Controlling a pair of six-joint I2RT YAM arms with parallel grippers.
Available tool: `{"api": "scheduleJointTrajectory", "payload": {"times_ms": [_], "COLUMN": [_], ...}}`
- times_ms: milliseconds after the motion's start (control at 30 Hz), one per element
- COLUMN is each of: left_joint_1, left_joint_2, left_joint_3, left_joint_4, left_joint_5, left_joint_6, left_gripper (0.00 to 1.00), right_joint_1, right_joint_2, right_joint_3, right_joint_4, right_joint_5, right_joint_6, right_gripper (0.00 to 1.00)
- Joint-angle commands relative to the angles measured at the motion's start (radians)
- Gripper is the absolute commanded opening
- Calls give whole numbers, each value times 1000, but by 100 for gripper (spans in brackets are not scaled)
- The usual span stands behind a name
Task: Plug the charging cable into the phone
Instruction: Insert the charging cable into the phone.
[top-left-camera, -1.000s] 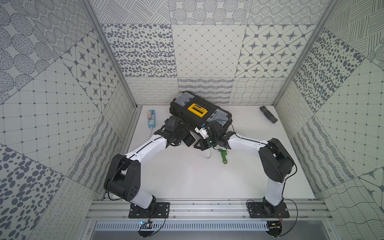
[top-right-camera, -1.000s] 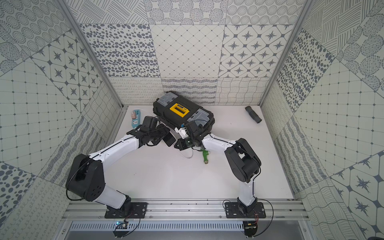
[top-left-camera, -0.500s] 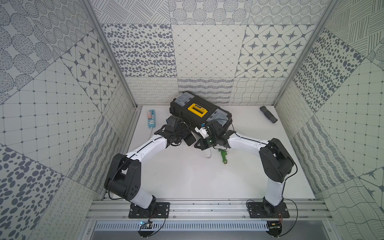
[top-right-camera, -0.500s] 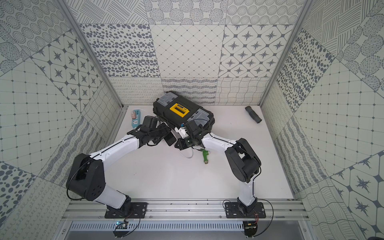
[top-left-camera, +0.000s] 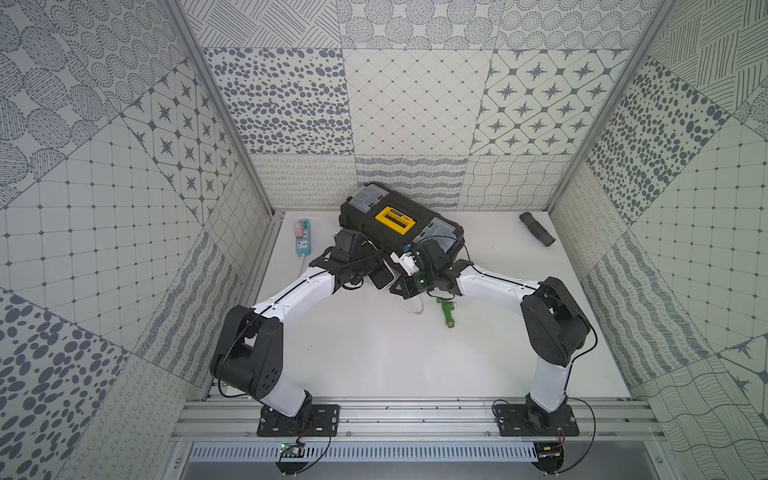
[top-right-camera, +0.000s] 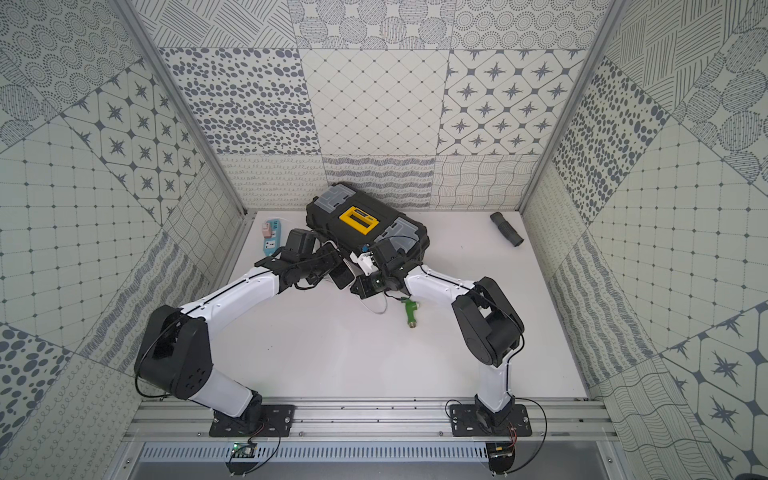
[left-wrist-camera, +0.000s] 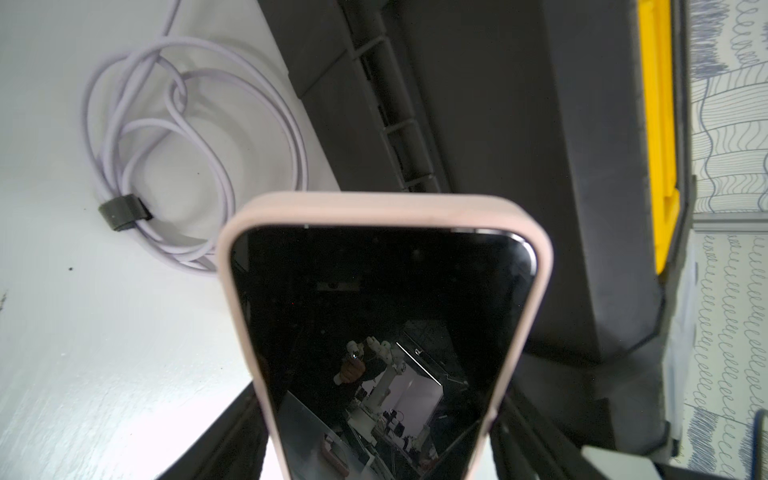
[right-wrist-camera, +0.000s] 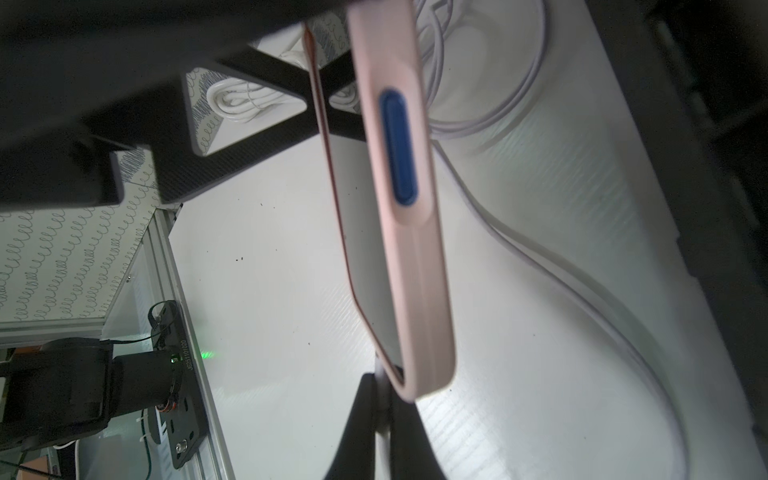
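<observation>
Left tool (left-wrist-camera: 378, 399) grips the phone (left-wrist-camera: 382, 291) by its edges, held above the white bench (top-left-camera: 374, 353). Right tool (right-wrist-camera: 380, 399) is closed at the phone's lower end; plug not discernible. Cable (left-wrist-camera: 174, 166) lies coiled beside the toolbox (top-left-camera: 395, 216), which crowds both tools. Patterned walls enclose the bench. Power strip (top-left-camera: 302, 237), green fitting (top-left-camera: 448, 311) and black tube (top-left-camera: 537, 228) lie apart.

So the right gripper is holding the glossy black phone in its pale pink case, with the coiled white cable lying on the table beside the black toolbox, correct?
Not quite: it is the left gripper that holds the phone, seen in the left wrist view. The cable does lie coiled on the table beside the toolbox.
</observation>
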Motion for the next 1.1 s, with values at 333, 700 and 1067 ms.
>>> {"api": "scheduleJointTrajectory", "payload": {"times_ms": [333, 700, 1067], "left_joint_1": [-42, -38, -4], "left_joint_2": [10, 23, 29], "left_joint_3": [19, 36, 122], "left_joint_4": [-225, -246, -300], "left_joint_5": [387, 402, 460], "left_joint_6": [57, 55, -10], "left_gripper": [0, 0, 0], "right_joint_1": [-27, -37, -40], "right_joint_2": [-51, -69, -97], "right_joint_3": [119, 120, 127], "right_joint_4": [403, 393, 279], "right_joint_5": [-37, -63, -150], "right_joint_6": [9, 15, 40], "right_gripper": [0, 0, 0]}}
